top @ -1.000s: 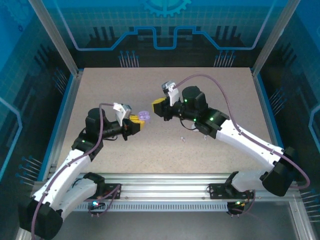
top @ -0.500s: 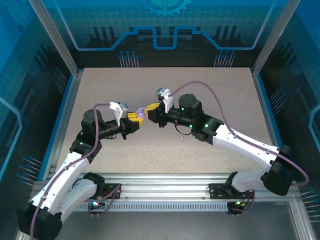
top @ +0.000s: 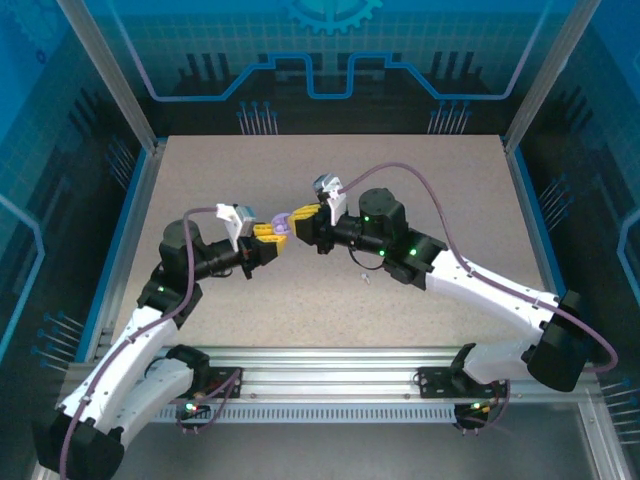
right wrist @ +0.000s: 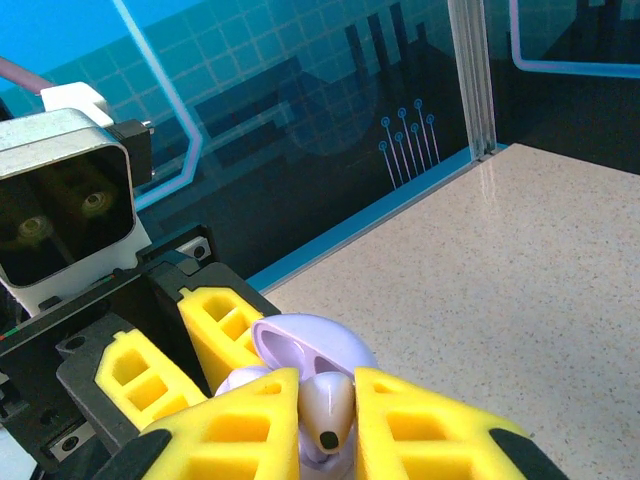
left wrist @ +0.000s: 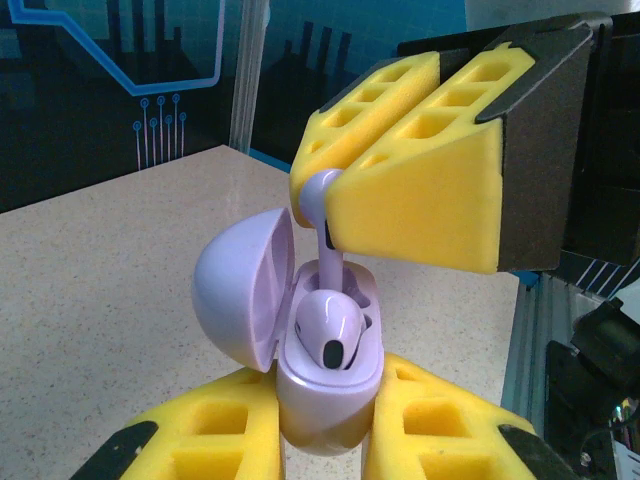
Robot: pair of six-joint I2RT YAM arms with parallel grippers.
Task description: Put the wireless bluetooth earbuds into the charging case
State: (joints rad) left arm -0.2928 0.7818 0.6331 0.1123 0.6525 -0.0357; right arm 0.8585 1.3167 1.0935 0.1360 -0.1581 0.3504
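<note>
My left gripper is shut on the base of the pale purple charging case, held above the table with its lid swung open to the left. One purple earbud sits in a socket of the case. My right gripper is shut on a second purple earbud; in the left wrist view that bud hangs from the right gripper's yellow fingers with its stem reaching down into the case's far socket. In the top view the two grippers meet at the case.
A tiny white earbud lies on the speckled table just below the right arm's wrist. Blue transparent walls and aluminium posts enclose the table. A metal rail runs along the near edge.
The right gripper has moved slightly left with its earbud to meet the case in the left gripper. Over the last half second both arms have barely shifted.
</note>
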